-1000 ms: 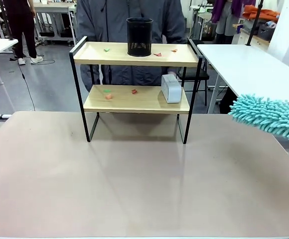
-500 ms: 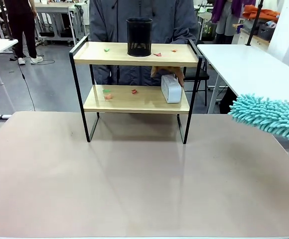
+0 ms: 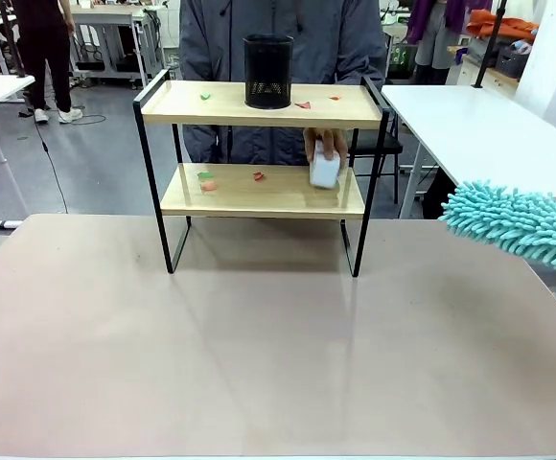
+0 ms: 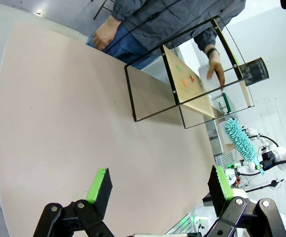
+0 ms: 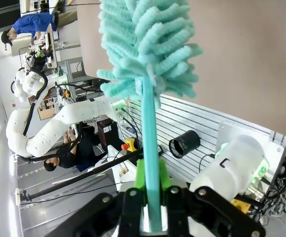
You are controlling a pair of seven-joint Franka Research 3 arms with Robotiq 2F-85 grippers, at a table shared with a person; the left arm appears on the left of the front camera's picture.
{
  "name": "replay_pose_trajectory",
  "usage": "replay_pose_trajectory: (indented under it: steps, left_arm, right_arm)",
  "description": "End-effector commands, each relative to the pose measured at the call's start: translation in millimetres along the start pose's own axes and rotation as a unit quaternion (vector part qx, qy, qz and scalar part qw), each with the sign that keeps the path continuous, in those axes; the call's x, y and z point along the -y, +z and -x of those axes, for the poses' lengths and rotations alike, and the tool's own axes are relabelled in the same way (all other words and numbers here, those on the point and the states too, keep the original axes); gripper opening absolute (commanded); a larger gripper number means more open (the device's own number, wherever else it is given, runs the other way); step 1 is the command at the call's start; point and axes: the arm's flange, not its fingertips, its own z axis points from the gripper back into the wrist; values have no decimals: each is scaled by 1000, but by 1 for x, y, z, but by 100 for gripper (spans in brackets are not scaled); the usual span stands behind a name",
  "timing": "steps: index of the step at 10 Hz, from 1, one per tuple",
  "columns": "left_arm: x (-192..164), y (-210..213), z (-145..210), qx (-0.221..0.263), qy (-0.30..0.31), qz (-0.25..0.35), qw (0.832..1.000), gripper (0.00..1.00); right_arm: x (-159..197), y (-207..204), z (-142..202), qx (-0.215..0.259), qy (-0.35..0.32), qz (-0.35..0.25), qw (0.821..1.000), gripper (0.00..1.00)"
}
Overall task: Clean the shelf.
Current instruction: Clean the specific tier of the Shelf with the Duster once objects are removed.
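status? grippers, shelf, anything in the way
Left gripper open, above the table. Right gripper shut on teal duster, right of the shelf, apart from it. Scraps on both boards; black cup on top, person's hand on white box below.

My left end effector hangs with its jaws spread wide, the green pads facing each other and nothing between them. My right end effector is clamped tight on the handle of the duster, which runs toward 12 o'clock in its wrist view. There my left arm lies bent at 9 o'clock.
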Motion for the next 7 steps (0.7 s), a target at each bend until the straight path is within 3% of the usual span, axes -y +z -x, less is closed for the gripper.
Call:
replay_pose_trajectory:
  steps: [1, 7]
  left_arm:
    - [0, -1, -1, 10, -11, 10, 1000, 100]
    - [0, -1, -1, 10, -11, 10, 1000, 100]
  right_arm:
    - [-2, 4, 3, -6, 1, 2, 1000, 0]
    - [-2, 4, 3, -6, 1, 2, 1000, 0]
